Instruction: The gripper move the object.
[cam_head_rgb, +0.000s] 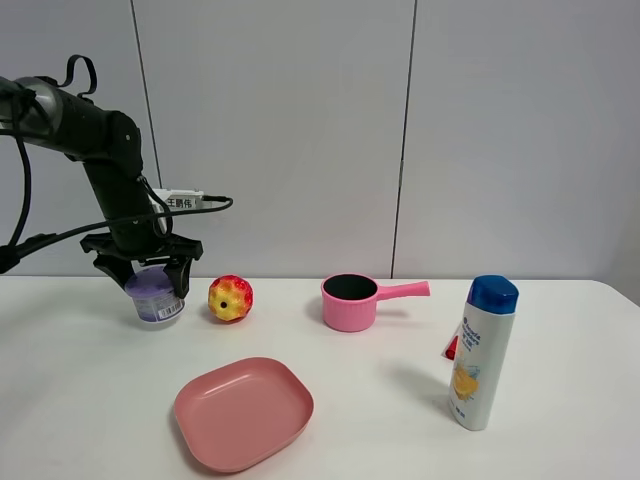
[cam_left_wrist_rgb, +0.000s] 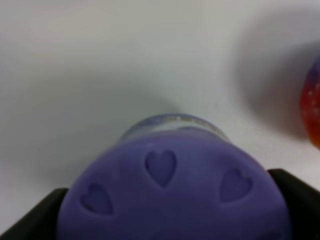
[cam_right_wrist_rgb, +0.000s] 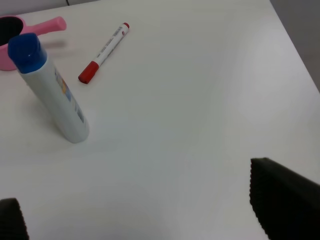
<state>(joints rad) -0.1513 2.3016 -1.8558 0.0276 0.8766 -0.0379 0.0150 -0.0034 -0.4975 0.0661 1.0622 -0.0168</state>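
— Where do we see the tub (cam_head_rgb: 156, 299)?
— Far left on the table (cam_head_rgb: 400, 420), beside the ball (cam_head_rgb: 230, 297). Our left gripper (cam_head_rgb: 142, 277) has its jaws around the lid; whether they press it, we cannot tell.

Lab: bare white table (cam_head_rgb: 560, 450), grey panels (cam_head_rgb: 500, 130)
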